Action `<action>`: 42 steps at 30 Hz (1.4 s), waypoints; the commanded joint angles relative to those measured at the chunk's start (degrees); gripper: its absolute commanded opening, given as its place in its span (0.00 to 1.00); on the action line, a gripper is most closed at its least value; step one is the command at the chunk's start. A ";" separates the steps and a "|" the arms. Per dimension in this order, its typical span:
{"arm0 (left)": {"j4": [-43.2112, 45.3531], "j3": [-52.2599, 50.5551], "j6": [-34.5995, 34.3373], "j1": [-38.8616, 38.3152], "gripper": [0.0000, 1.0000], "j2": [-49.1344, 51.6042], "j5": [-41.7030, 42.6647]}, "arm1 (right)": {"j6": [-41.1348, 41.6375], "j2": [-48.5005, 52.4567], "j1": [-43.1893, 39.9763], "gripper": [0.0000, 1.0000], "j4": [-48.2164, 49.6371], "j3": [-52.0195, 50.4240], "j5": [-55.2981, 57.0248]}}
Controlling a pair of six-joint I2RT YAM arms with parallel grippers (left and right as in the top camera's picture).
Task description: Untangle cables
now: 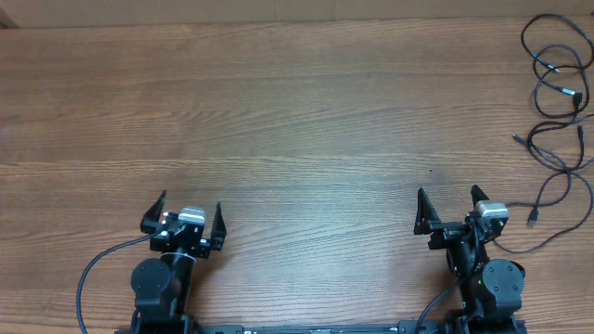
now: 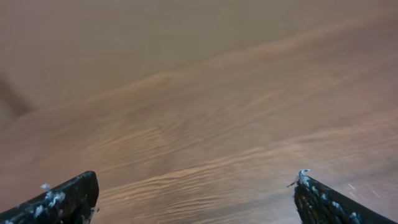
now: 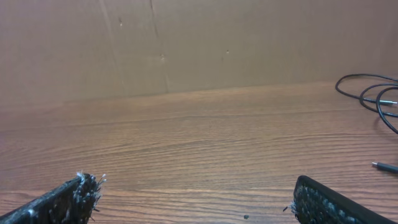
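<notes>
The cables (image 1: 557, 93) lie in a loose tangle of thin black loops at the table's far right, with small plug tips among them. One strand trails down toward the right arm and ends in a plug (image 1: 532, 221). In the right wrist view a few cable loops (image 3: 373, 93) show at the right edge, and a plug tip (image 3: 385, 167) lies lower down. My left gripper (image 1: 188, 216) stands open near the front left, far from the cables. My right gripper (image 1: 449, 208) is open at the front right, just left of the trailing strand. Nothing lies between either pair of fingers.
The wooden table (image 1: 297, 121) stretches wide between the arms and the back edge. A brown cardboard wall (image 3: 186, 43) stands behind the table. Each arm's own thick black wire (image 1: 88, 274) curls beside its base.
</notes>
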 commanded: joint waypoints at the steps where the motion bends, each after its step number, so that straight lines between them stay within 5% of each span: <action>1: 0.59 -0.74 -9.16 0.20 1.00 -2.43 -9.86 | 0.24 -0.68 0.26 1.00 0.20 -0.22 0.11; 9: 0.68 -0.74 -15.15 0.22 1.00 -3.93 -10.99 | 0.22 -0.68 0.26 1.00 0.20 -0.22 0.11; 42: 0.81 -0.72 -10.47 0.22 1.00 -6.14 -10.58 | 0.24 -0.68 0.26 1.00 0.20 -0.22 0.11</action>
